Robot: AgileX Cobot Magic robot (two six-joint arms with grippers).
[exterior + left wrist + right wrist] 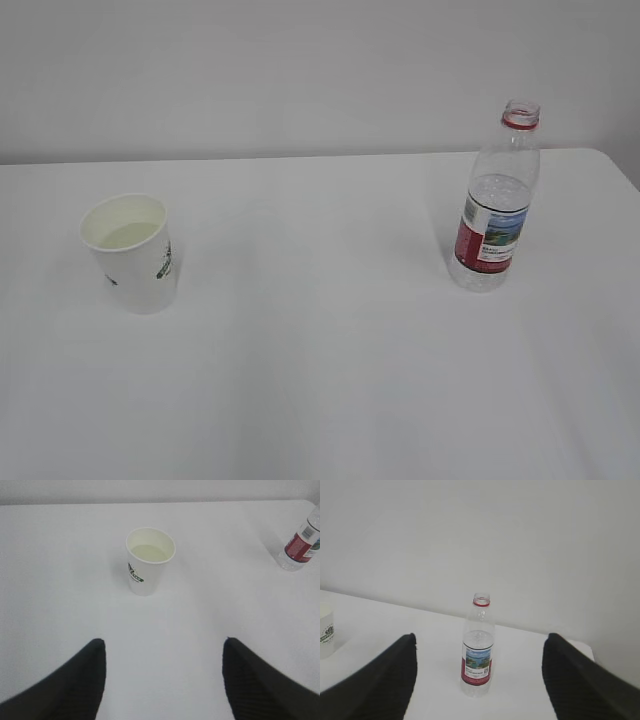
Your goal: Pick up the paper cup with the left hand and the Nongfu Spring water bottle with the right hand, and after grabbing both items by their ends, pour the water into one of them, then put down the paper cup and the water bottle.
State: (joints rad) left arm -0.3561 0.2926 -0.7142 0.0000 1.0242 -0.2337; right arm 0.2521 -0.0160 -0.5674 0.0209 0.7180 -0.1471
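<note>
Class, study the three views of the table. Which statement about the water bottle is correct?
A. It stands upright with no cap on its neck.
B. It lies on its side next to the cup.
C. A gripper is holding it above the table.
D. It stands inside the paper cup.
A: the Nongfu Spring water bottle stands upright on the table with its mouth open above the red neck ring, well apart from the paper cup, and no gripper touches it.

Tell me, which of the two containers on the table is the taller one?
The water bottle, clear with a red-and-white label, stands taller than the white paper cup, which is short and wide-mouthed.
</note>
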